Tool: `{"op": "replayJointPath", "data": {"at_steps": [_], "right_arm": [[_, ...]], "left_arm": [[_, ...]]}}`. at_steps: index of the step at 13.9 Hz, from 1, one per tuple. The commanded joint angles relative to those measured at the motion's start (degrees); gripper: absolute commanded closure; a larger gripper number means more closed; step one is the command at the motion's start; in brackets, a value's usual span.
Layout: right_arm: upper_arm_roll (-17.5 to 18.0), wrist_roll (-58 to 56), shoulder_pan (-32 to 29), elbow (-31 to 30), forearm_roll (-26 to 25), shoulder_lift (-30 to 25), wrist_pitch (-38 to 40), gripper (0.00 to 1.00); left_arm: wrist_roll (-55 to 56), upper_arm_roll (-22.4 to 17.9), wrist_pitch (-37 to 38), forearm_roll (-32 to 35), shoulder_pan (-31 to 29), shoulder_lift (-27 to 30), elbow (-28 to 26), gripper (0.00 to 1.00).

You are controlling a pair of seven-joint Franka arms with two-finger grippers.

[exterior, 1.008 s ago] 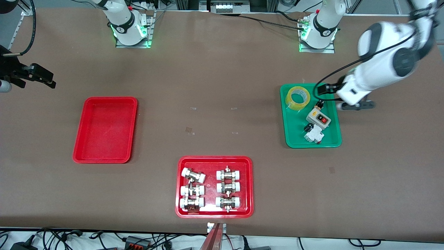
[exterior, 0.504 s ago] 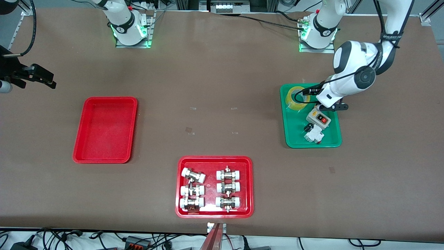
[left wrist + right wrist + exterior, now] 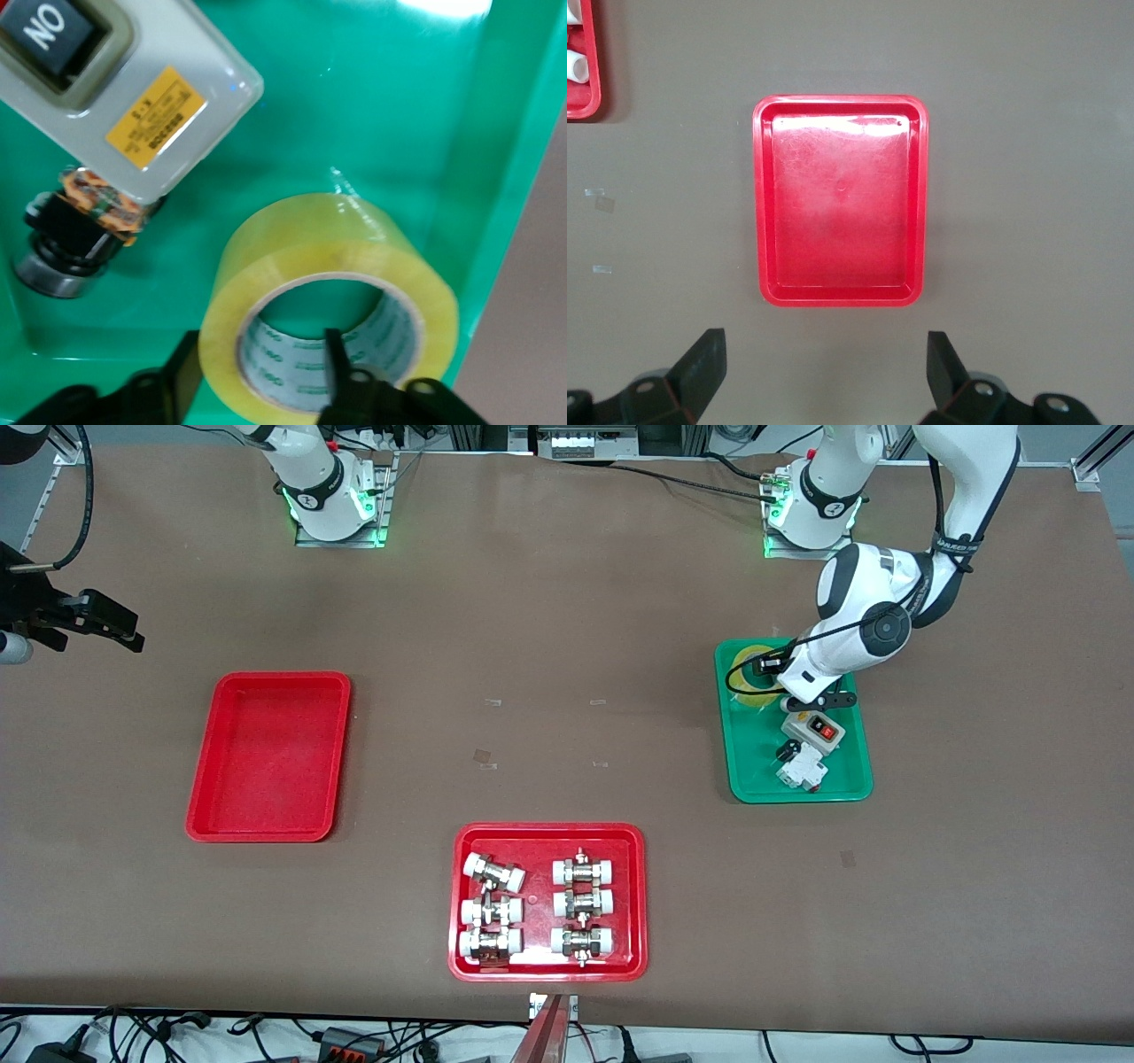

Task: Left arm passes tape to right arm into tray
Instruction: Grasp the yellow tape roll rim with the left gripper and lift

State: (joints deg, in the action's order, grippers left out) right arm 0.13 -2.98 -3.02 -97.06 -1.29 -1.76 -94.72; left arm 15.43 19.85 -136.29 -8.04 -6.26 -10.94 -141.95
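Front view puts the green tray (image 3: 797, 795) at about three o'clock on the counter (image 3: 567, 602), toward the left arm's end. The tape (image 3: 741, 676) lies flat in that tray's twelve o'clock corner, the one nearest the right arm's end and farthest from the front camera. A grey switch box (image 3: 813, 731) with a red button sits just beside the roll, nearer the camera. A small white breaker (image 3: 802, 767) sits nearer again.

The left tool (image 3: 259, 367) is down over the roll. In the left wrist view it is parted and straddles the roll's wall. One finger (image 3: 183, 381) stands against the yellow outer face and the other is inside the pale core. A gap shows between the inner finger and the core, so the roll is not clamped.

The plain red tray (image 3: 266, 834) sits at about nine o'clock, toward the right arm's end, with nothing in it. The right arm waits with the right tool (image 3: 824, 367) hanging over the counter at roughly ten o'clock. Its fingers are spread wide and hold nothing.

At six o'clock, nearest the front camera, a second red tray (image 3: 547, 976) holds six white-capped metal fittings (image 3: 492, 909) in two columns.
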Motion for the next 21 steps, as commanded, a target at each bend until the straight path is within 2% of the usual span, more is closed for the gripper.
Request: {"op": "replayJointPath", "data": {"at_steps": [1, 5, 7, 10, 12, 14, 18, 21], "right_arm": [[0.66, 0.25, -1.02, 0.64, 0.5, 0.27, 0.76, 0.0], [0.66, 0.17, -1.02, 0.64, 0.5, 0.27, 0.76, 0.0], [0.66, 0.17, -1.02, 0.64, 0.5, 0.27, 0.76, 0.0], [0.66, 0.25, -1.02, 0.64, 0.5, 0.27, 0.85, 0.0], [0.66, 0.34, -1.02, 0.64, 0.5, 0.18, 0.85, 0.0], [0.66, 0.43, -1.02, 0.64, 0.5, 0.18, 0.85, 0.0], [0.66, 0.43, -1.02, 0.64, 0.59, 0.27, 0.76, 0.0], [0.66, -0.36, -0.85, 0.64, 0.33, 0.18, 0.85, 0.0]], "left_arm": [[-0.32, 0.46, -0.82, -1.19, -0.42, 0.48, -0.69, 0.66], [-0.67, 0.46, 2.51, -1.19, -0.95, 1.88, -0.34, 0.83], [-2.15, 0.19, 6.98, -1.1, -1.21, 6.35, 1.14, 0.91], [-3.83, 0.19, 18.14, -0.93, -2.09, 7.87, 10.78, 0.95], [-2.17, 0.45, 20.53, -1.19, -2.09, 5.94, 17.9, 0.94], [1.69, 0.8, 24.04, -4.33, -1.04, 2.78, 25.46, 0.94], [11.87, 3.7, 25.64, -12.95, 3.16, 0.4, 35.23, 0.94], [20.14, 3.8, 25.64, -17.35, 8.35, -2.41, 43.58, 0.92]]}}
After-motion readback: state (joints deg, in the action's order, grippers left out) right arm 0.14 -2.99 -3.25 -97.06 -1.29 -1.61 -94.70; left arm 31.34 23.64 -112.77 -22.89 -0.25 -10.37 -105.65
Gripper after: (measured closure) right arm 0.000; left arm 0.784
